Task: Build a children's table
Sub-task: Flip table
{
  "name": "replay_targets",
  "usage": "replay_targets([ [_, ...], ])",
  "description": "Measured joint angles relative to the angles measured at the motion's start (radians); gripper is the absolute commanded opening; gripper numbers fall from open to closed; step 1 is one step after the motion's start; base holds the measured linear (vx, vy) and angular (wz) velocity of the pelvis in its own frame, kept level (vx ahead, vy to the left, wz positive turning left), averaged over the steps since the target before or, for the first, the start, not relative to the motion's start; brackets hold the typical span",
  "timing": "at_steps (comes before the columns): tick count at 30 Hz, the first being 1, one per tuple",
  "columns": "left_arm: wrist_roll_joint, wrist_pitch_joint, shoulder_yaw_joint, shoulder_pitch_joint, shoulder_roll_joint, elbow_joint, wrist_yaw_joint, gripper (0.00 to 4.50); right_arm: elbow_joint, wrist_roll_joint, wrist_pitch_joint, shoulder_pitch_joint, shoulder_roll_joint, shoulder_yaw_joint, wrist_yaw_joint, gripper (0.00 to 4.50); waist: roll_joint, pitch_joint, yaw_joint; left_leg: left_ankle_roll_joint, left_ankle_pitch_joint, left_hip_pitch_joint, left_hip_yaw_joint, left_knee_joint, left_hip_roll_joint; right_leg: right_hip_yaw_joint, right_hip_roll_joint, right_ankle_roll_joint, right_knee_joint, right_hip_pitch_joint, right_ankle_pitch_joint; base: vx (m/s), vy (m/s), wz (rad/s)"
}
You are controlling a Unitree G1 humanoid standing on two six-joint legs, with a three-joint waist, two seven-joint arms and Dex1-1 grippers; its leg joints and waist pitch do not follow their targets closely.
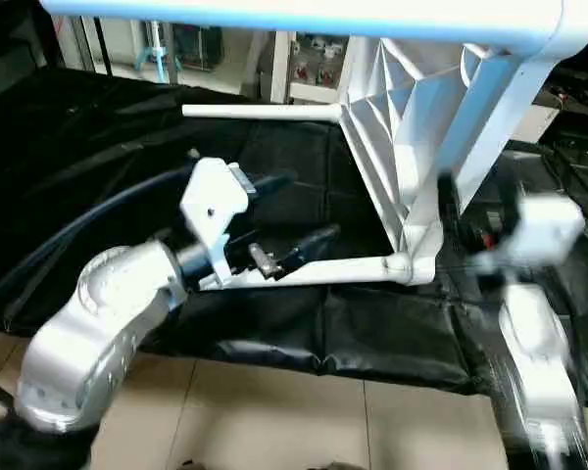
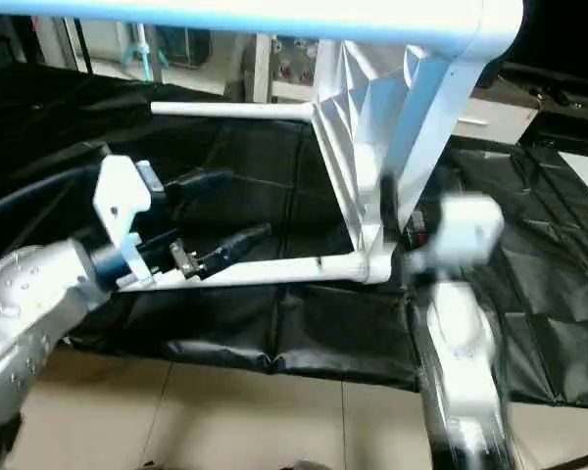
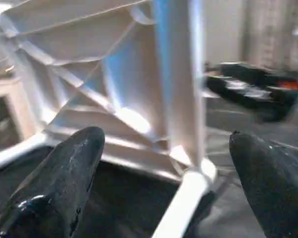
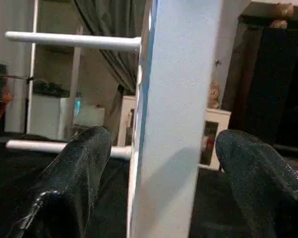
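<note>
Standing on edge with legs fitted, table (image 1: 392, 127) looks nearly built.
All four legs show screwed in. Left gripper (image 1: 284, 220) and right gripper (image 4: 159, 163) both gape empty; uprighting remains.

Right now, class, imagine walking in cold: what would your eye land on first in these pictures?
The white children's table, tipped on its side on the black sheet, ribbed underside facing the robot, legs jutting left. Next, the left gripper beside the lowest leg, fingers apart, and the right gripper straddling the table's edge.
</note>
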Motion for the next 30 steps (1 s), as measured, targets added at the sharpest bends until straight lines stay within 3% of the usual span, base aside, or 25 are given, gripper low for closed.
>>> replay_targets([
  [3,0.017,-0.025,0.019,0.057,-0.017,-0.021,0.039,4.5,-0.075,0.033,-0.017,0.066,-0.001,0.004,0.025,3.73,0.001,0.0,-0.001,0.0,0.0,-0.001,-0.002,-0.001,0.0,-0.001,0.0,0.0,-0.003,0.001,0.0,0.0,0.0,0.0],
  [7,0.111,-0.085,0.004,0.084,0.012,-0.071,0.066,4.5,-0.176,0.09,-0.023,0.173,0.0,0.03,0.077,3.73,-0.002,-0.003,0.003,0.0,0.0,0.0,-0.007,-0.005,0.0,-0.004,0.001,0.0,-0.01,0.003,0.0,0.0,0.0,0.0],
  [9,0.144,-0.096,-0.007,0.061,0.026,-0.093,0.07,4.5,-0.184,0.103,-0.002,0.199,0.001,0.048,0.099,3.73,-0.003,-0.003,0.006,0.0,0.0,0.0,-0.007,-0.005,0.0,-0.004,0.001,0.001,-0.012,0.008,0.0,0.0,0.0,0.0],
  [11,0.196,-0.1,-0.039,-0.044,0.072,-0.094,0.063,4.5,-0.174,0.116,0.061,0.209,0.0,0.074,0.118,3.73,-0.007,-0.004,0.012,0.0,0.0,0.003,-0.009,-0.005,0.0,-0.005,0.001,0.001,-0.013,0.009,0.0,0.0,0.0,0.0],
  [13,0.231,-0.105,-0.055,-0.119,0.1,-0.111,0.043,4.5,-0.135,0.122,0.151,0.192,0.006,0.093,0.117,3.73,-0.005,-0.004,0.009,0.0,0.0,0.005,-0.011,-0.005,-0.001,-0.006,0.001,0.002,-0.018,0.019,-0.001,0.0,0.0,0.0],
  [16,0.3,-0.129,-0.103,-0.158,0.138,-0.11,0.013,4.5,-0.05,0.153,0.295,0.136,0.02,0.091,0.08,3.73,-0.004,-0.005,0.003,0.001,0.0,0.008,-0.012,-0.005,-0.002,-0.006,0.0,0.003,-0.022,0.021,-0.001,0.0,0.0,0.0],
  [20,0.314,-0.132,-0.096,-0.142,0.11,-0.096,0.028,4.5,0.038,0.195,0.451,0.091,0.019,0.079,0.045,3.73,-0.001,-0.004,0.001,0.001,0.0,0.003,-0.012,-0.005,-0.002,-0.006,0.0,0.003,-0.025,0.021,-0.001,0.0,0.0,0.0],
  [25,0.261,-0.054,0.002,-0.005,-0.023,-0.033,0.181,4.5,0.115,0.175,0.466,0.015,0.019,0.082,0.06,3.73,-0.002,-0.006,0.005,0.001,0.0,0.005,-0.011,-0.005,-0.002,-0.006,0.0,0.003,-0.016,0.02,0.0,0.0,0.0,0.0],
  [27,0.305,-0.061,-0.001,0.042,-0.019,0.032,0.21,4.5,0.138,0.147,0.458,-0.007,0.01,0.094,0.067,3.73,-0.009,-0.005,0.017,0.0,0.0,0.003,-0.012,-0.008,-0.001,-0.007,0.001,0.003,-0.013,0.016,-0.001,0.0,0.0,0.0],
  [30,0.373,-0.092,-0.044,0.014,0.049,0.052,0.185,4.5,0.145,0.137,0.474,-0.024,0.006,0.11,0.071,3.73,-0.021,-0.005,0.042,-0.002,0.001,0.002,-0.012,-0.014,0.0,-0.008,0.002,0.001,-0.014,0.014,-0.003,0.0,0.0,0.0],
])
